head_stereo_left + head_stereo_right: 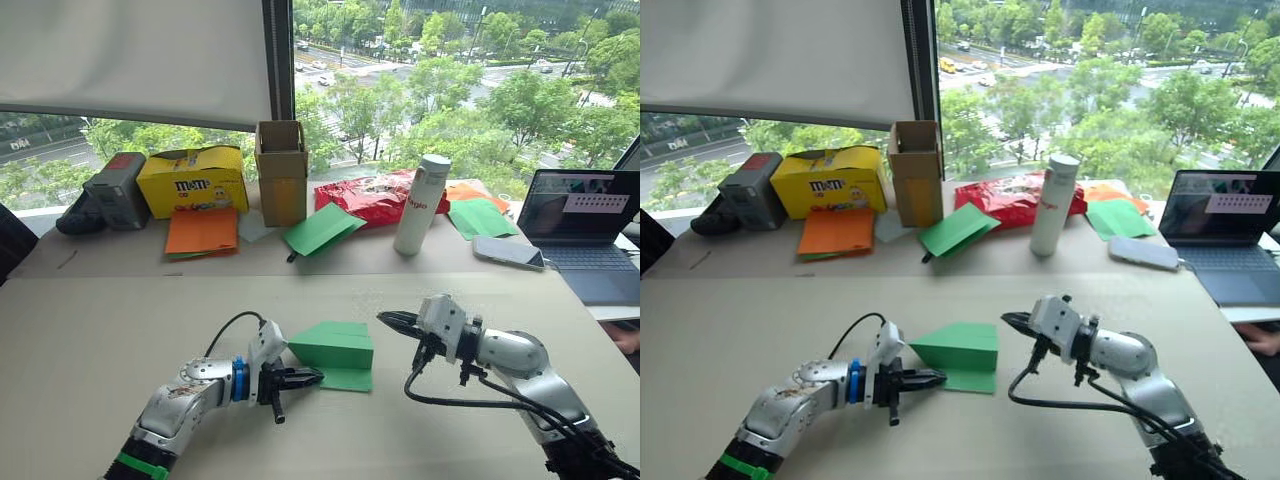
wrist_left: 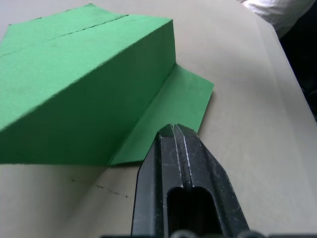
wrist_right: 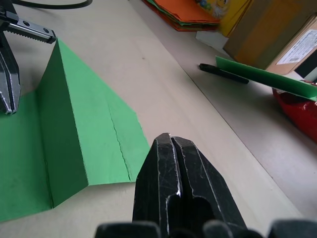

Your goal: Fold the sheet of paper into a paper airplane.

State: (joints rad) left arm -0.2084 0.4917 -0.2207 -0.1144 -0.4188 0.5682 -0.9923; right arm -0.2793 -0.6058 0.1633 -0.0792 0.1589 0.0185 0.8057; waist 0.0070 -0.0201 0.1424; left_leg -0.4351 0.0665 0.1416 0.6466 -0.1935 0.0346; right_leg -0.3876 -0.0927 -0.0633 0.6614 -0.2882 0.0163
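Several folds already shape the sheet of paper (image 1: pixel 335 352) lying mid-table (image 1: pixel 100 330) with one flap raised, yet narrowing wing folds remain, while the left gripper (image 1: pixel 300 379) and right gripper (image 1: pixel 396 321) flank it pressed together and empty.

Silver-grey metal arms, scuffed on the left, with a blue ring and green band. Black cables looping from each wrist. Left claw (image 1: pixel 300 379) and right claw (image 1: pixel 397 321) black, scratched, ridged along their inner faces.
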